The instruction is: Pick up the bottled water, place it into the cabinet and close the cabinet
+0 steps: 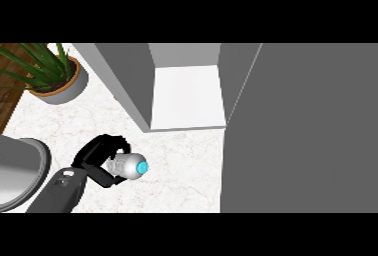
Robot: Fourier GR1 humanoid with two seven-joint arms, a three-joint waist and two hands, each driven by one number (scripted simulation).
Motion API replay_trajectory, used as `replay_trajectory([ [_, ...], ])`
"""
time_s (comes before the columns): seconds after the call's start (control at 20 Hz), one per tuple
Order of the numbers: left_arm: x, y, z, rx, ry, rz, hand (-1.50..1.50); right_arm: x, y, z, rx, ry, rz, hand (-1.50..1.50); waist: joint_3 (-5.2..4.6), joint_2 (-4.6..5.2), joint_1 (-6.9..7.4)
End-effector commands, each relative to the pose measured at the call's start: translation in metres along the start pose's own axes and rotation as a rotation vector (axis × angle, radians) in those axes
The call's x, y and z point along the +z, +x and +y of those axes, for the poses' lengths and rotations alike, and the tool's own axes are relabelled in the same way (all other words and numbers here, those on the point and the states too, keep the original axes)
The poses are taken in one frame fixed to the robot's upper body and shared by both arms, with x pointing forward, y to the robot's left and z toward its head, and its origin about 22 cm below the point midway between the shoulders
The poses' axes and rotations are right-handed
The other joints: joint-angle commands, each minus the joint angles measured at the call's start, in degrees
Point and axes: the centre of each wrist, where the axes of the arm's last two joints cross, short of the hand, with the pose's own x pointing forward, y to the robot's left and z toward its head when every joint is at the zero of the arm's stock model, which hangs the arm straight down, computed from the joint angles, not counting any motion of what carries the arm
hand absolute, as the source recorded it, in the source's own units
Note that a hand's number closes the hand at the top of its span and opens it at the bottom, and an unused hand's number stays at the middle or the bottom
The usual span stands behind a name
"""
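My left hand (100, 155) is curled round the bottled water (127, 165), a clear bottle with a blue cap that points right and toward the view. It hangs over the marble counter, below and left of the cabinet. The grey cabinet (133, 80) stands open, its white inner floor (188, 95) bare. Its open door (303, 125) fills the right side of the view as a large grey panel. My right hand does not show.
A potted green plant (52, 75) stands at the back left on the counter. A grey rounded object (18, 170) sits at the left edge beside my forearm. Wood flooring shows at the far left.
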Motion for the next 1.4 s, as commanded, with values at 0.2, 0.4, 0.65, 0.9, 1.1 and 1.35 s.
replay_trajectory([
  [0.2,0.015,-0.058,-0.052,0.135,0.446,-0.263,1.50,0.007,0.013,-0.002,0.006,-0.038,-0.009,-1.50,0.10,-0.94,2.60],
  [0.4,0.003,-0.068,-0.080,0.157,0.577,-0.317,1.50,0.007,0.017,0.000,0.003,-0.045,-0.009,-1.50,0.21,-0.94,2.89],
  [0.65,-0.029,-0.043,-0.084,0.211,0.506,-0.339,1.50,0.008,0.009,0.001,-0.015,-0.030,-0.006,-1.50,0.26,-1.03,2.75],
  [0.9,-0.048,-0.029,-0.104,0.196,0.492,-0.318,1.50,0.009,0.018,0.006,-0.024,-0.033,0.002,-1.50,0.22,-1.05,2.36],
  [1.1,-0.080,0.003,-0.129,0.170,0.460,-0.334,1.50,0.011,0.014,0.000,-0.025,-0.028,-0.004,-1.50,0.23,-1.15,2.04],
  [1.35,-0.114,0.046,-0.147,0.014,0.457,-0.359,1.50,0.003,0.024,-0.004,-0.044,-0.024,-0.011,-1.50,0.24,-0.77,2.57],
])
